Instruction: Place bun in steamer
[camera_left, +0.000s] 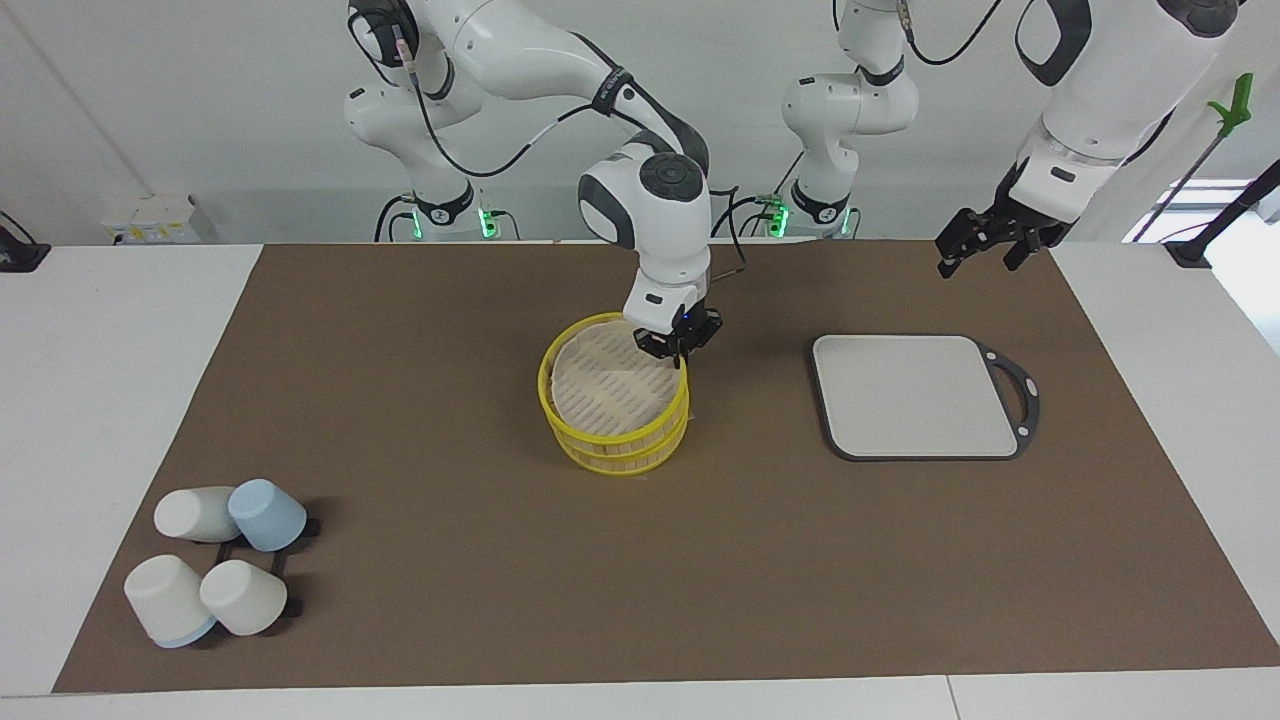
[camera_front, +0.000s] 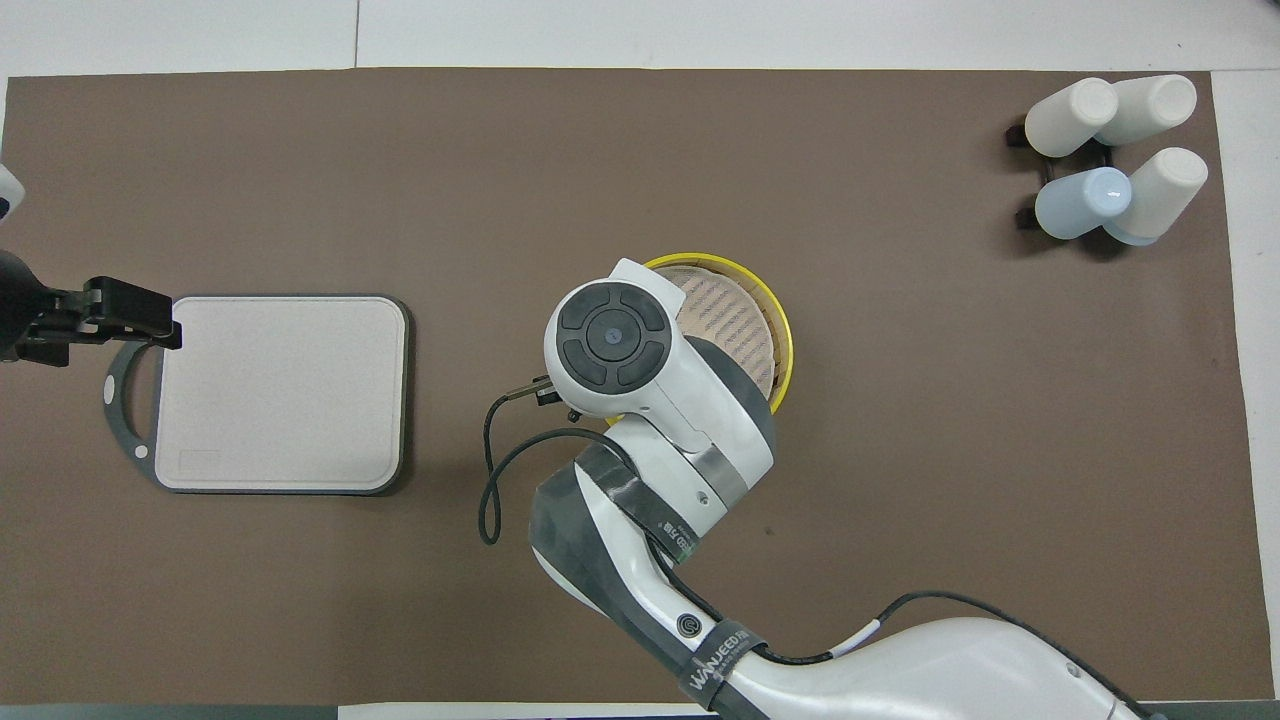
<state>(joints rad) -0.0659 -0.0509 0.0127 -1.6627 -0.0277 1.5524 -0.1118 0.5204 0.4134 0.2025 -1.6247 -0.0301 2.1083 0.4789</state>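
Observation:
The steamer (camera_left: 615, 395) is a round basket with yellow rims in the middle of the brown mat. Its tan slatted inside shows from above, and it also shows in the overhead view (camera_front: 745, 320), half covered by my right arm. My right gripper (camera_left: 678, 343) is low at the steamer's rim, on the part nearest the robots and toward the left arm's end. In the overhead view the arm's own wrist hides it. No bun shows in either view. My left gripper (camera_left: 985, 242) waits in the air over the handle end of the grey board; it also shows in the overhead view (camera_front: 130, 312).
A flat grey board (camera_left: 915, 395) with a dark handle loop lies beside the steamer toward the left arm's end; it also shows in the overhead view (camera_front: 280, 390). Several white and pale blue cups (camera_left: 220, 560) lie on a black rack at the mat's corner farthest from the robots, toward the right arm's end.

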